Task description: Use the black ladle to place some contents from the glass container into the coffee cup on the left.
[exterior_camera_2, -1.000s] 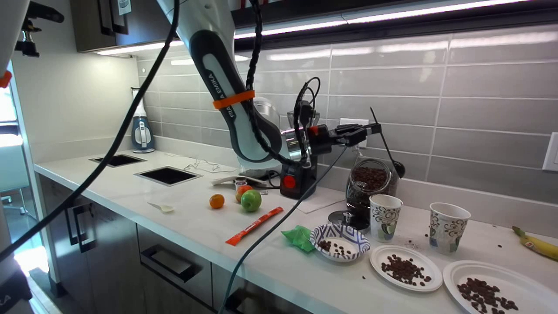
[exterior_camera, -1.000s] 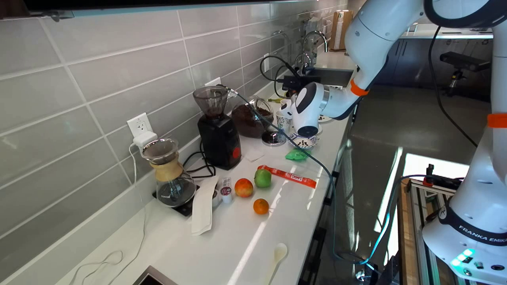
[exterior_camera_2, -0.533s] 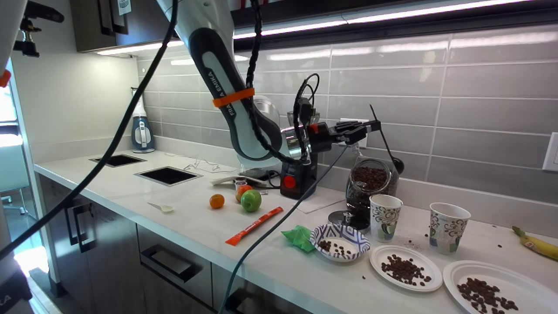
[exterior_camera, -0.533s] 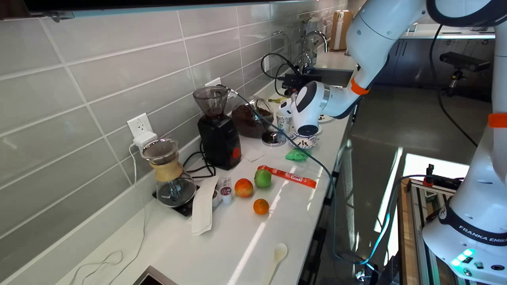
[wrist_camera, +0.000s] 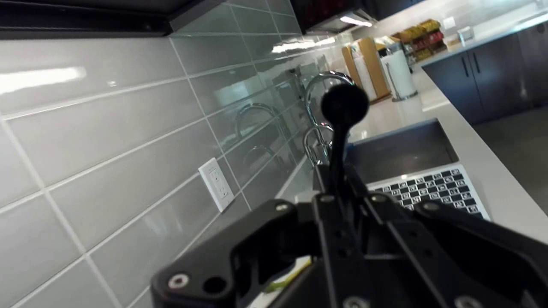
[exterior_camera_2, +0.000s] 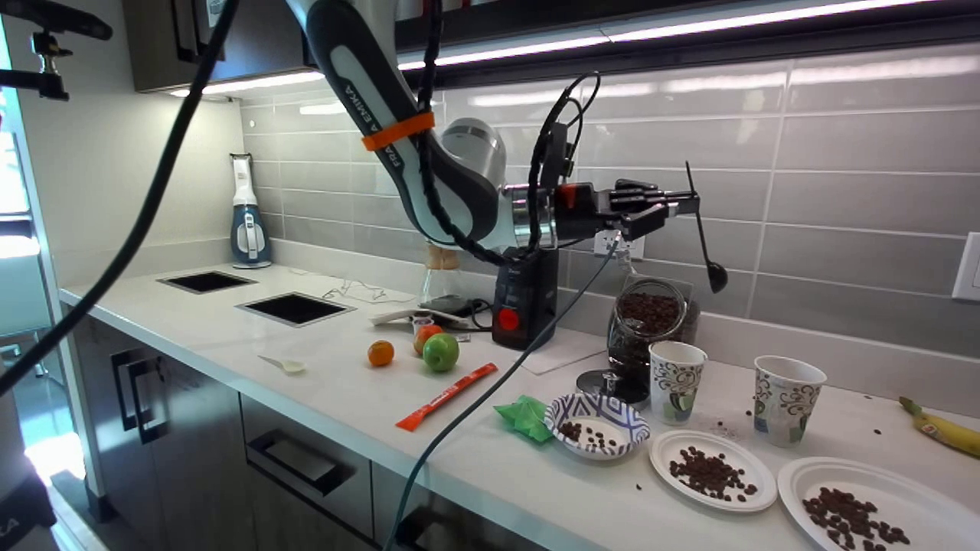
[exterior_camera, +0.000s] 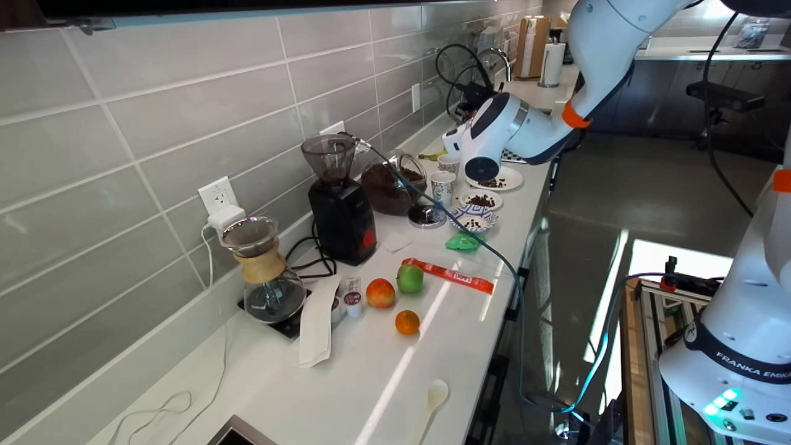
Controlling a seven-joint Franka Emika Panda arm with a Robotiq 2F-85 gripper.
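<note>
While gripper (exterior_camera_2: 689, 203) is rising, clamped tight on one black ladle (wrist_camera: 341, 128), left coffee cup (exterior_camera_2: 677, 383) is standing below its level. Transfer is probably beginning.

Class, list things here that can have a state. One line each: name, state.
gripper, shut on the black ladle
black ladle, held aslant, scoop end lowest
glass container, open, dark beans inside
shiny lid, apparently off the container
paper cup nearer the container, upright, fill unclear
paper cup farther off, upright, fill unclear
patterned bowl, upright, a few beans inside
small plate, face up, holding beans
large plate, face up, holding beans
light strip, lit
</note>
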